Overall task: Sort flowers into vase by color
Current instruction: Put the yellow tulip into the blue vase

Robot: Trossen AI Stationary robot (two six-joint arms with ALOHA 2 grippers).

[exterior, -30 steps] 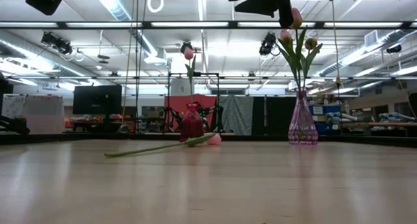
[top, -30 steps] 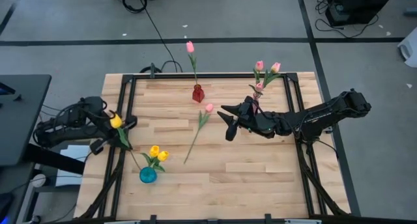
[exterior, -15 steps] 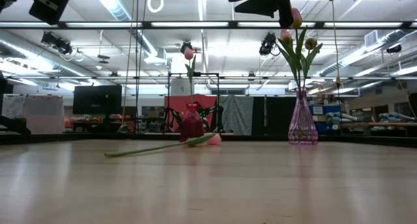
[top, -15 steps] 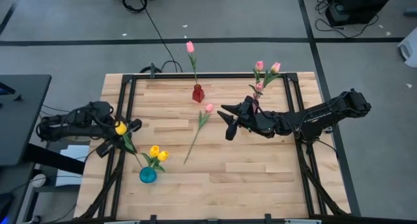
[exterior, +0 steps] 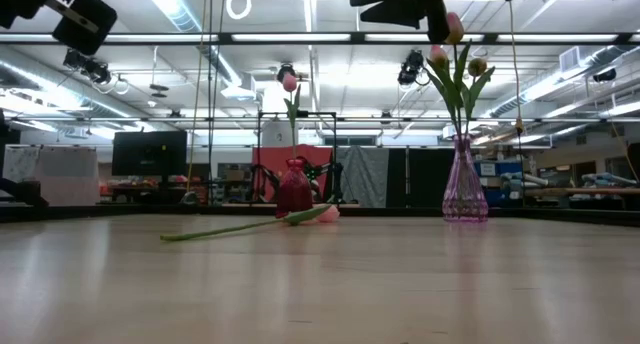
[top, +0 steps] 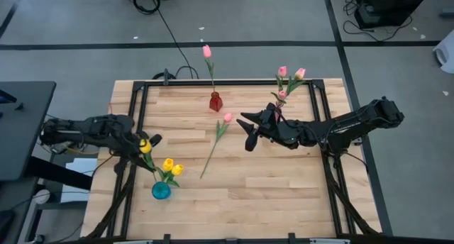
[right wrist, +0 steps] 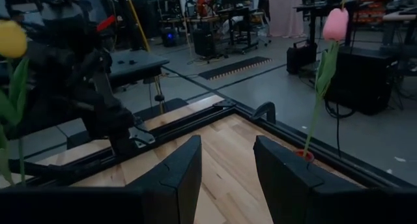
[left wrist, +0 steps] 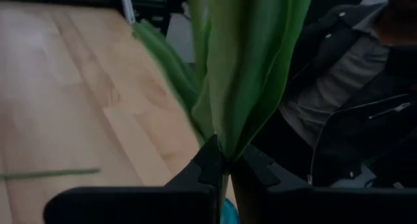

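Note:
My left gripper (top: 140,149) is over the table's left edge, shut on a yellow tulip (top: 145,145) just beyond the blue vase (top: 161,191). That vase holds two yellow tulips (top: 172,166). A pink tulip (top: 215,143) lies flat on the table's middle, head toward the far side. The red vase (top: 215,102) holds one pink tulip (top: 206,51). The clear purple vase (exterior: 465,189) holds three pink tulips (top: 289,74). My right gripper (top: 245,132) hangs open above the table, right of the lying tulip, with nothing between its fingers (right wrist: 176,175). My left gripper pinches the yellow tulip's stem (left wrist: 223,167) between its two fingers, just under where the green leaves (left wrist: 244,68) spread. The fingers come at it about level, from the table's left, and lie across the stem. The tulip stands roughly upright, head up, clear of the table.
A black metal frame (top: 138,102) runs around the table's edges. A person in a dark jacket (left wrist: 345,94) shows beyond the table in the left wrist view. The near half of the wooden top (top: 269,194) carries only the blue vase.
My left gripper has carried the yellow tulip toward the table's right and near edges and slightly down, closer to the blue vase, staying shut on the stem. The tulip has stayed upright. My right gripper has kept still.

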